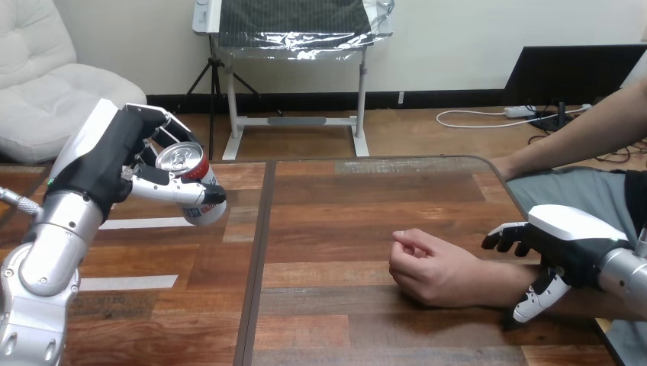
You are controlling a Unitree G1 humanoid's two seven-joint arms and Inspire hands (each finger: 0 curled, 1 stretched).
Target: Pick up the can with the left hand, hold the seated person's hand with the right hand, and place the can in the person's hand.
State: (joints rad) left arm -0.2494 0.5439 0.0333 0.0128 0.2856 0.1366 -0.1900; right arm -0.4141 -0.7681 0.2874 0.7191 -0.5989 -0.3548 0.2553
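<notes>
My left hand (pixel 114 164) is raised over the table's left part, its fingers and thumb curled round a red and white can (pixel 192 185). The can is tilted, with its silver top facing up and toward me. The person's hand (pixel 427 267) rests on the table at the right of centre as a loose fist. My right hand (pixel 568 244) comes in from the right edge and sits over the person's wrist (pixel 492 280). Its fingers (pixel 505 238) curl down on the far side and its thumb (pixel 538 296) on the near side.
The person's other arm (pixel 580 141) reaches down just outside the table's far right corner. A dark seam (pixel 255 259) runs front to back between two wooden table sections. Pale tape strips (pixel 145 223) lie on the left section under the can.
</notes>
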